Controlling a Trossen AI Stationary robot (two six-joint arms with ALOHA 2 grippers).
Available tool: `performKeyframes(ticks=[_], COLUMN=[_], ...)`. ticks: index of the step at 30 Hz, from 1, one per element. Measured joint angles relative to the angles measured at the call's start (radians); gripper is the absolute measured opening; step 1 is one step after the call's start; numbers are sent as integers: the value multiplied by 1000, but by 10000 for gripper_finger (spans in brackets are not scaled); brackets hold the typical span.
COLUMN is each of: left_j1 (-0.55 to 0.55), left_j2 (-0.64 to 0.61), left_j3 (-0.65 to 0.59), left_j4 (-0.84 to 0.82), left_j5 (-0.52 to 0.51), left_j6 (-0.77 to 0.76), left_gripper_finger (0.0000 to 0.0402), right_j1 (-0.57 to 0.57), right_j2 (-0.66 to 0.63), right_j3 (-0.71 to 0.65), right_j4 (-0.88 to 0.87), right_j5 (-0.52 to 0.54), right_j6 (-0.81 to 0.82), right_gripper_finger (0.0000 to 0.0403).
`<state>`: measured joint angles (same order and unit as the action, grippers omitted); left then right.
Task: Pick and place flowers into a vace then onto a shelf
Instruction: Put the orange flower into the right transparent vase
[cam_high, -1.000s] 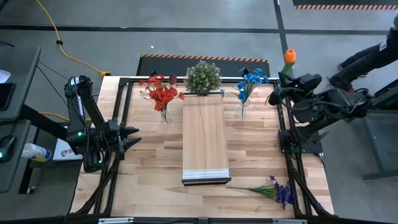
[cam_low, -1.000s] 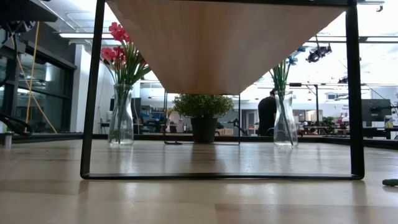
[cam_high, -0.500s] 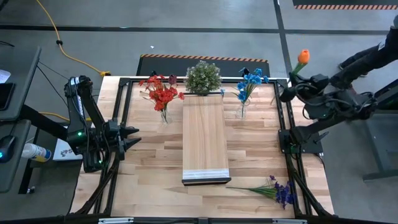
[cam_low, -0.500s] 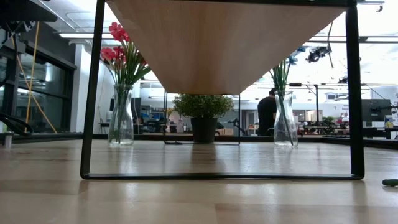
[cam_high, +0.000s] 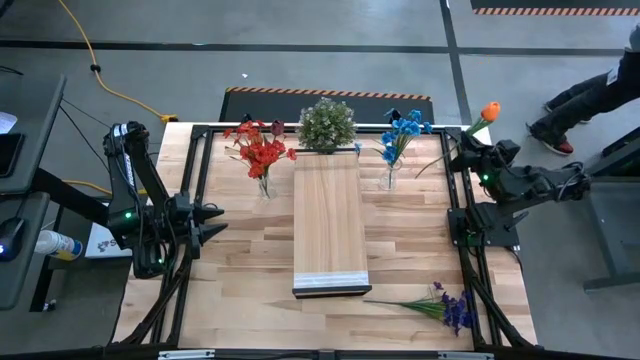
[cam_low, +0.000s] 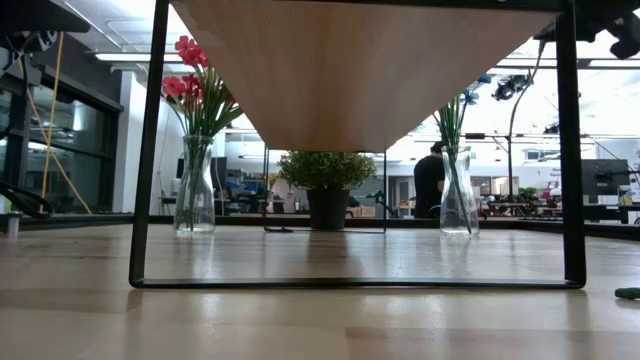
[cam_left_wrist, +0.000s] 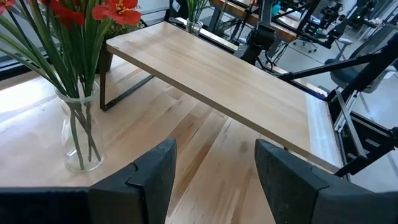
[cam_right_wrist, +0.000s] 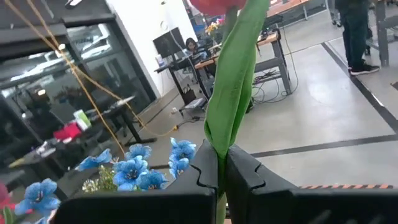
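My right gripper (cam_high: 467, 147) is raised over the table's right frame rail, right of the blue-flower vase (cam_high: 391, 178), and is shut on the orange flower (cam_high: 489, 110). That flower's thin stem (cam_high: 432, 165) slants down toward the blue flowers (cam_right_wrist: 148, 167). My left gripper (cam_high: 214, 222) waits open at the table's left side, facing the shelf (cam_left_wrist: 217, 74). A vase of red flowers (cam_high: 262, 160) stands left of the shelf (cam_high: 330, 215). Purple flowers (cam_high: 445, 305) lie flat near the table's near right corner. My right gripper pinches the orange flower between its two fingers, on the green leaf-wrapped stem (cam_right_wrist: 221, 155) some way below the bloom (cam_right_wrist: 217, 5). The fingers lie across the stem. The flower is lifted clear and tilted, bloom up and outward, lower stem end toward the blue vase.
A bushy potted plant (cam_high: 327, 125) stands at the shelf's far end, between the two vases. The shelf's black legs (cam_low: 148, 150) and the black frame rails (cam_high: 455, 215) edge the work area. Bare tabletop lies on both sides of the shelf. A person (cam_low: 430, 185) stands in the room beyond.
My right gripper has come down with the orange flower, staying shut. It swung the bloom out toward the table's right, then lowered it. The flower has tipped from near upright to slanting, and its lower stem now reaches toward the blue vase.
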<state>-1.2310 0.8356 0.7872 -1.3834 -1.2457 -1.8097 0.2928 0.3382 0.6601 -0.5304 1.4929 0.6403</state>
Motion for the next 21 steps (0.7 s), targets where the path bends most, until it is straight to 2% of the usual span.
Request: performKeyframes(ticks=[7, 21], left_j1=[0, 0], left_j2=[0, 0], left_j3=[0, 0], left_j4=[0, -2], left_j5=[0, -3], left_j6=[-2, -2], left_gripper_finger=[250, 250], right_j1=[0, -3], right_j2=[1, 66], right_j3=[-42, -42], right_j4=[179, 294], right_j5=[19, 77], right_j6=[-123, -124], right_gripper_finger=[0, 0])
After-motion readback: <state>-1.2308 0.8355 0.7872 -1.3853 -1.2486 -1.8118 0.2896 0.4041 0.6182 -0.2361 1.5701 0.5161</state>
